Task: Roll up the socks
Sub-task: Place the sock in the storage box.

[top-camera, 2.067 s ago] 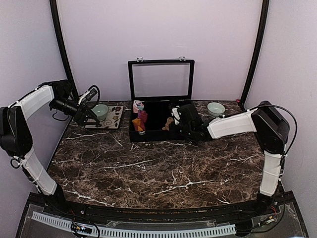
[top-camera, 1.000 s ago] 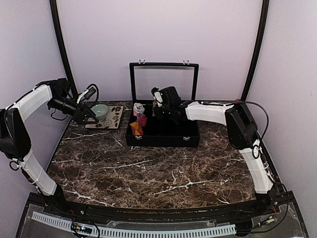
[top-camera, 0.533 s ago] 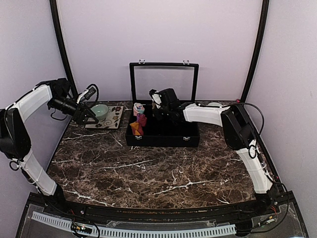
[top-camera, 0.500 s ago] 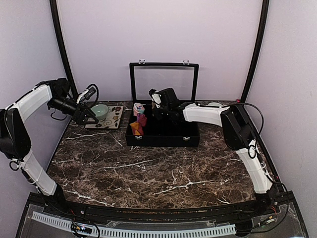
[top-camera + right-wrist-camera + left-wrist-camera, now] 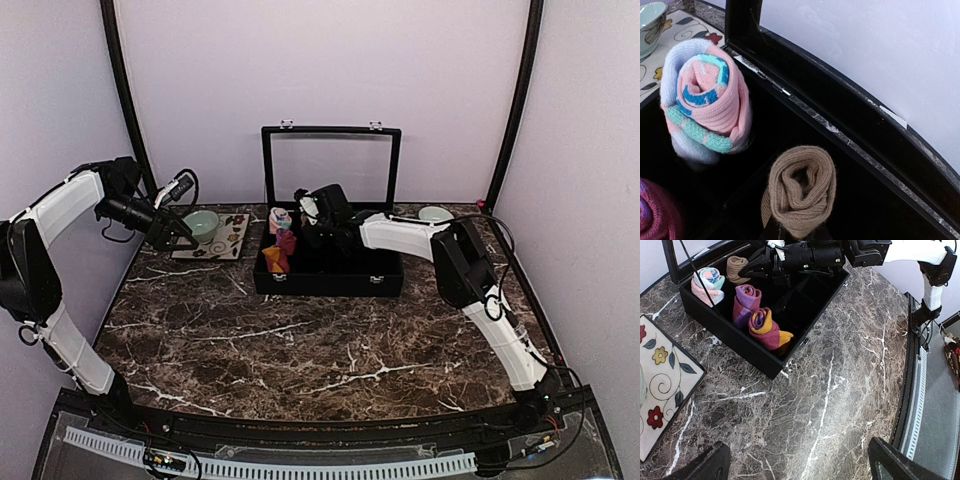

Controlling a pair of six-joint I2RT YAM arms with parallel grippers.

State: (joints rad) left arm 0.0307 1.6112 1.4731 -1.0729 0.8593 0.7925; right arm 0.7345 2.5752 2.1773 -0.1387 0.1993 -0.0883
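A rolled tan-brown pair of socks (image 5: 800, 192) stands upright in the back of the black box (image 5: 840, 135). My right gripper (image 5: 792, 235) is shut on its lower edge. From the left wrist view, the tan roll (image 5: 736, 267) sits at the tip of the right gripper (image 5: 754, 271). The red-maroon socks (image 5: 760, 315), with purple and orange showing, are rolled at the box's front left corner (image 5: 280, 250). My left gripper (image 5: 800, 470) hangs open over bare marble, holding nothing, left of the box (image 5: 330, 285).
A pink and light-blue rolled bundle (image 5: 707, 100) stands in the box's back left corner. The box lid (image 5: 330, 165) stands upright behind. A floral tray (image 5: 225, 238) with a green bowl (image 5: 203, 224) lies at the back left. Another bowl (image 5: 435, 213) sits at the back right.
My right gripper has carried the tan roll leftward and to the back of the box, ending near the pink and blue bundle. The left arm has not moved.
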